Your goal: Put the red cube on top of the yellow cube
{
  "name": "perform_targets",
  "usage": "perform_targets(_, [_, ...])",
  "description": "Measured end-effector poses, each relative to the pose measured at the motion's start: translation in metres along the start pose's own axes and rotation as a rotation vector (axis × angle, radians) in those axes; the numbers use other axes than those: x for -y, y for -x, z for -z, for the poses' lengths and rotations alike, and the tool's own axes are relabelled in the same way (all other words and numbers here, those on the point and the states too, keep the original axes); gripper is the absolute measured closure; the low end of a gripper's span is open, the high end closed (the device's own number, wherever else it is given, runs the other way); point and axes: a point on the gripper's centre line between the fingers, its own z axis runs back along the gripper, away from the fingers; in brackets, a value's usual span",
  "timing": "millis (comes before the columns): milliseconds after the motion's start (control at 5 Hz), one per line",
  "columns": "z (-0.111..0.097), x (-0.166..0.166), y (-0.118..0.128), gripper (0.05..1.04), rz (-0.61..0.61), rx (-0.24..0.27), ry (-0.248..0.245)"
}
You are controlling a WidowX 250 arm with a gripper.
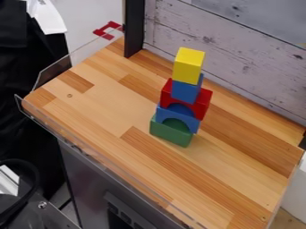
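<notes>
The yellow cube (188,65) tops a stack: blue block (184,91), red arch (203,103), blue arch (192,123), green block (170,134). The counter (113,107) spreads leftward to a clear guard (53,74); a wall (239,58) stands behind. Tool apart or together: cannot tell.

The wooden tabletop (101,112) is lit pretty brightly and evenly, apparently from above, since the top of the yellow cube (190,56) is hit way harder than its sides. The dark cabinet front (90,179) below is left much dimmer. Thin highlights are picked up along the clear edging (53,129), and a little glint is thrown off the screw (42,205) at lower left.
</notes>
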Motion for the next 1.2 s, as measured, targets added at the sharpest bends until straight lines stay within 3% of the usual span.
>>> perform_targets(200, [-0.017, -0.019, 0.016, 0.542, -0.085, -0.008, 0.018])
perform_targets(400, [-0.010, -0.030, 0.029, 0.542, -0.138, -0.050, 0.048])
perform_targets(600, [0.012, -0.045, 0.034, 0.542, -0.199, -0.151, 0.068])
perform_targets(800, [0.032, -0.054, 0.041, 0.542, -0.230, -0.220, 0.102])
perform_targets(1200, [0.058, -0.065, 0.050, 0.542, -0.247, -0.290, 0.152])
